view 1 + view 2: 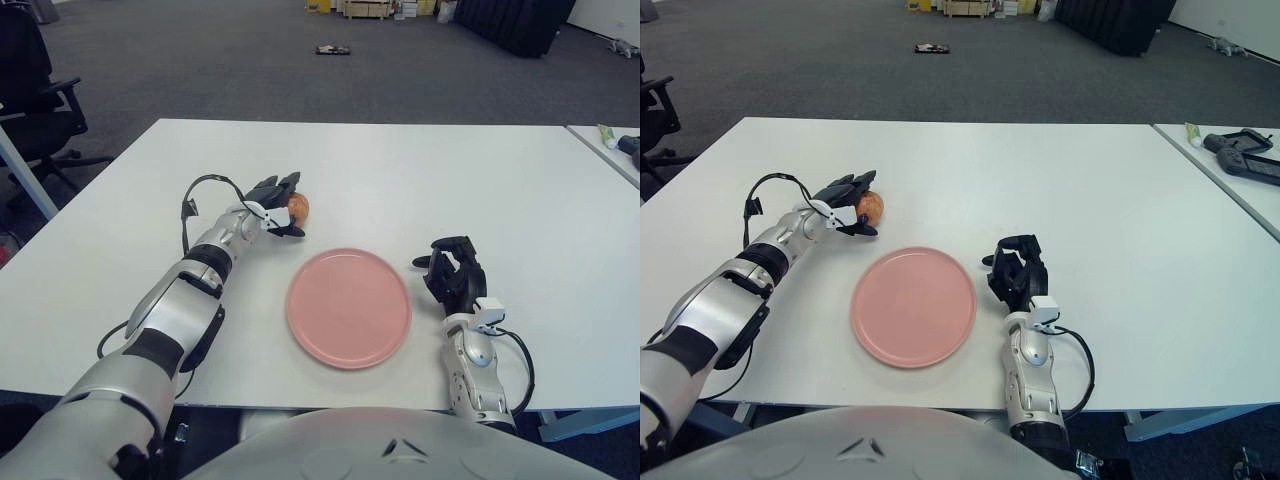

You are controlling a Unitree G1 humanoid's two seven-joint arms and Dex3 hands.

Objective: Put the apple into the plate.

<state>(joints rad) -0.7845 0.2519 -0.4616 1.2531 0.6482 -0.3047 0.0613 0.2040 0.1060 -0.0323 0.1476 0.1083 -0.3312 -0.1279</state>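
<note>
- The white table fills most of the view, with grey carpet floor beyond its far edge.
- A black office chair stands off the table's left side.
- A second table shows at the far right, carrying a dark device and a small green-and-white tube.
- The pink plate lies flat on the near middle of the table, with nothing on it.
- The left arm reaches forward over the table's left half, a black cable looping up beside its wrist.
- The left hand is beyond the plate's left rim, its dark fingers spread nearly straight beside the apple; they appear to touch the fruit, though how firm any hold is I cannot tell.
- The right hand shows just to the right of the plate, palm upright, its fingers loosely bent and holding nothing.
- The apple is on the table behind the plate's left rim, near the plate but apart from it, its red-orange skin showing on the right of the left hand.
- A small dark object lies far off on the floor.
</note>
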